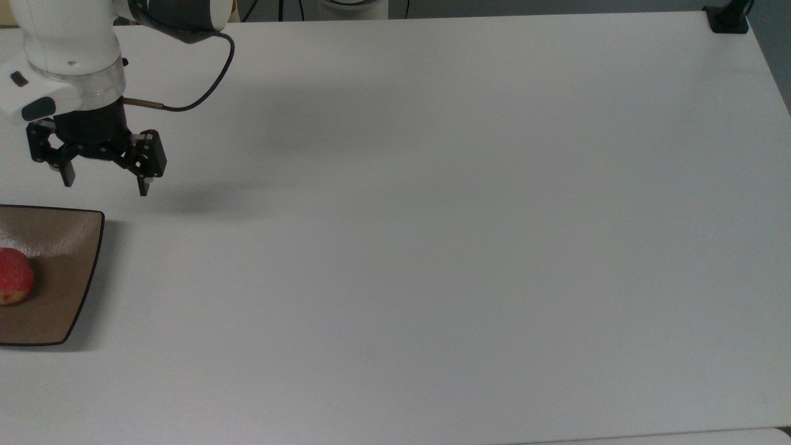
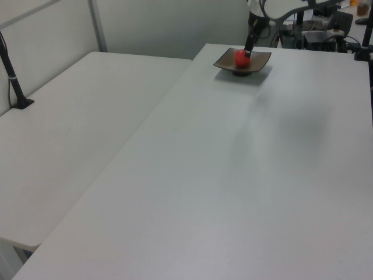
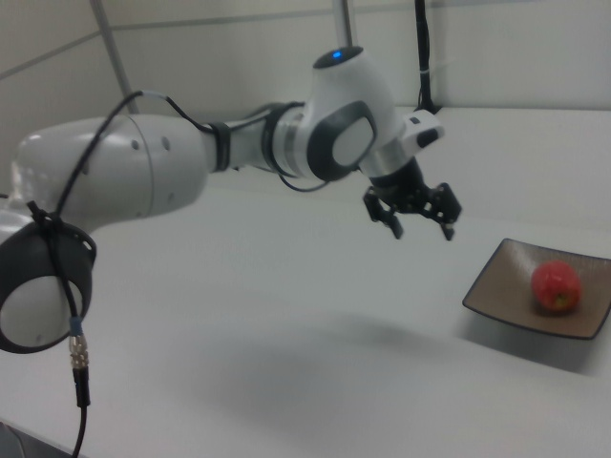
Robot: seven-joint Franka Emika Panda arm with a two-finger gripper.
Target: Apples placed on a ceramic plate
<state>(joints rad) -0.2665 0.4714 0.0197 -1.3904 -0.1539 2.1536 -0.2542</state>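
Note:
The red apple [image 1: 12, 284] lies inside the brown square ceramic plate [image 1: 62, 296] at the top view's left edge, partly cut off by that edge. My gripper [image 1: 105, 185] hangs open and empty above the white table, just beyond the plate's far right corner in the top view. In the right view the gripper [image 3: 423, 229] is in the air to the left of the plate [image 3: 506, 281], well clear of the apple [image 3: 557, 286]. In the left view the apple [image 2: 240, 57] sits in the plate [image 2: 262, 57] at the table's far end.
The wide white table [image 1: 432, 216] stretches to the top view's right. A black clamp post [image 1: 726, 18] stands at its far right corner. In the left view a second table [image 2: 70, 134] adjoins on the left, with a black post [image 2: 14, 81].

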